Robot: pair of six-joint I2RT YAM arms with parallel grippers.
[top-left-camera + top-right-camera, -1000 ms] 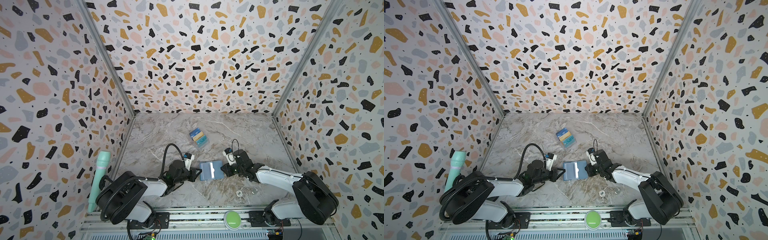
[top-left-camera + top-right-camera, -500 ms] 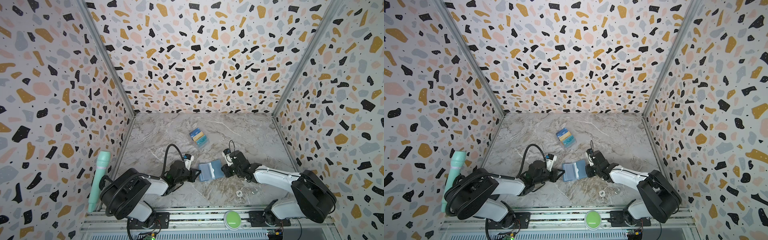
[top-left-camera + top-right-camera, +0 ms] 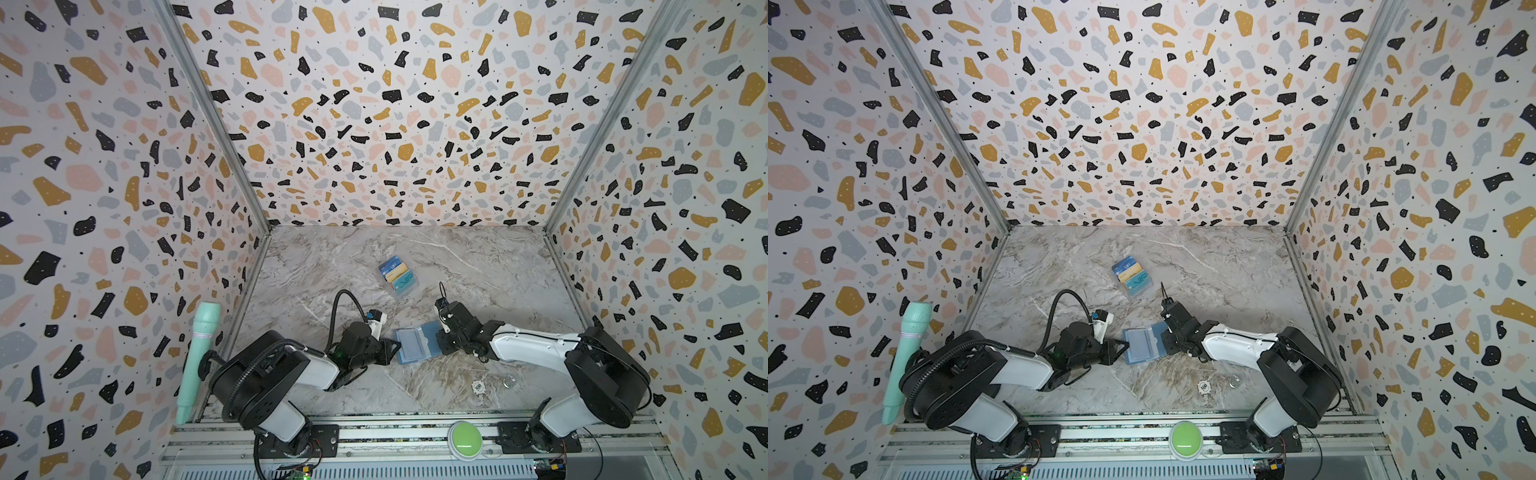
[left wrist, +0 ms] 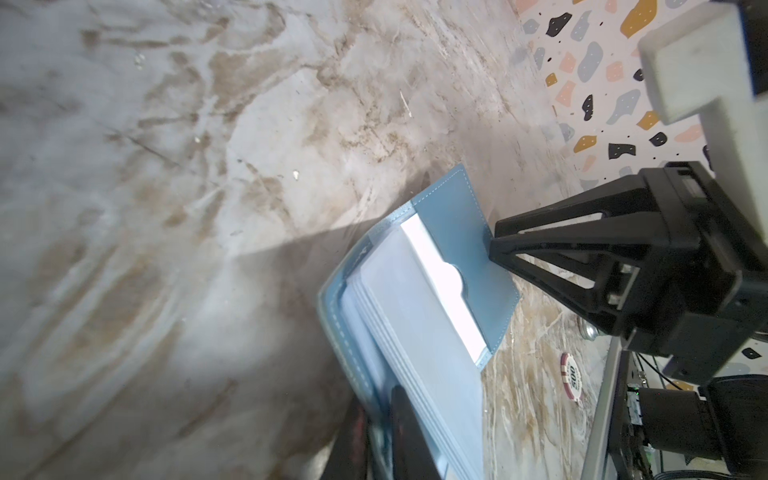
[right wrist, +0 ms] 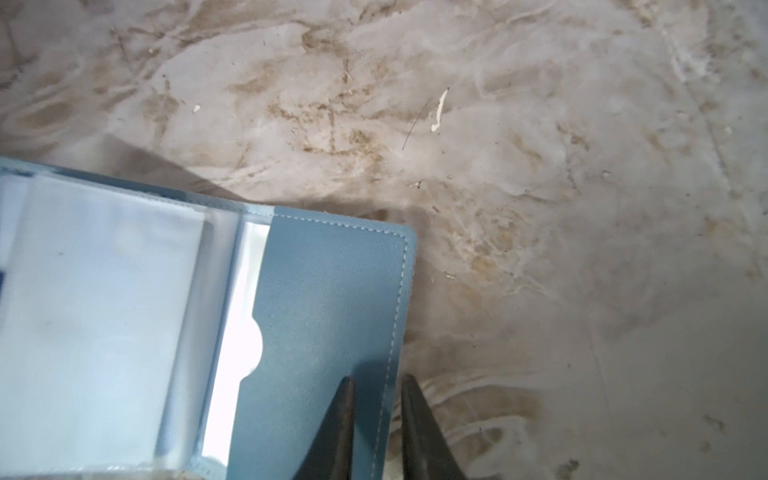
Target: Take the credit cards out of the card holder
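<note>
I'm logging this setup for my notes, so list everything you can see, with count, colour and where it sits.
card holder: one, slate blue, open on the table between the grippers
credit cards: three, dark blue, yellow-tan and teal, overlapped mid-table behind the card holder
poker chip: one, red and white, front of table
round metal piece: one, silvery, beside the poker chip
microphone-shaped thing: one, mint green, against the left wall
button: one, green, front rail
table: one, grey-brown marble
walls: three, terrazzo pattern
left gripper: one, black, at the card holder's left edge
right gripper: one, black, jaws slightly apart, straddling its right cover edge
</note>
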